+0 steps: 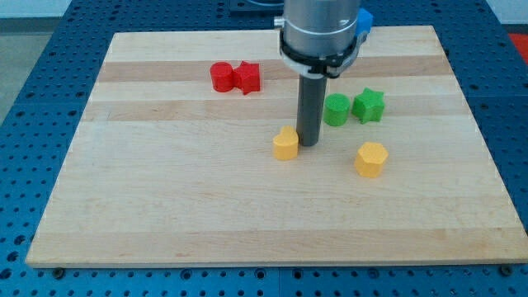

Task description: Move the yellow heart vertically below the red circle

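Observation:
The yellow heart (285, 144) lies near the middle of the wooden board (165, 206). My tip (309, 145) stands right beside it on the view's right, touching or almost touching it. The red circle (221, 77) lies toward the view's top left of the heart, with a red star (247, 77) touching its right side. The heart is lower in the view than the red circle and to its right.
A green circle (336, 110) and a green star (369, 105) lie just right of my rod. A yellow hexagon (371, 159) lies at the lower right. A blue block (364, 21) shows partly behind the arm at the top edge.

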Tool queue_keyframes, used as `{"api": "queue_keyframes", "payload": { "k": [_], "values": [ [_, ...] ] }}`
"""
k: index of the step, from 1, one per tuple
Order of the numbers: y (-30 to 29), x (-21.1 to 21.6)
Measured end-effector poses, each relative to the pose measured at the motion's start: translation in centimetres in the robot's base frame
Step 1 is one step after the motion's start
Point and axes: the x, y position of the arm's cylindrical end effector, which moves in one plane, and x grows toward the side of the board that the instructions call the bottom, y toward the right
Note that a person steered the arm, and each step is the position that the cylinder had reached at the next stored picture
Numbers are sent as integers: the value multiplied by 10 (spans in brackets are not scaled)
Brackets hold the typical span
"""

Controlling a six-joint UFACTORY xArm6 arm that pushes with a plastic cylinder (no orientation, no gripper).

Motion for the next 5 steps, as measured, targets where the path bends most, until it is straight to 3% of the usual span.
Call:
{"api": "queue_keyframes", "payload": {
  "k": [1, 2, 3, 4, 5],
  "values": [
    [-14, 26],
    [-62, 11],
    [-106, -35],
    [-114, -24],
    [-88, 14]
  ]
}}
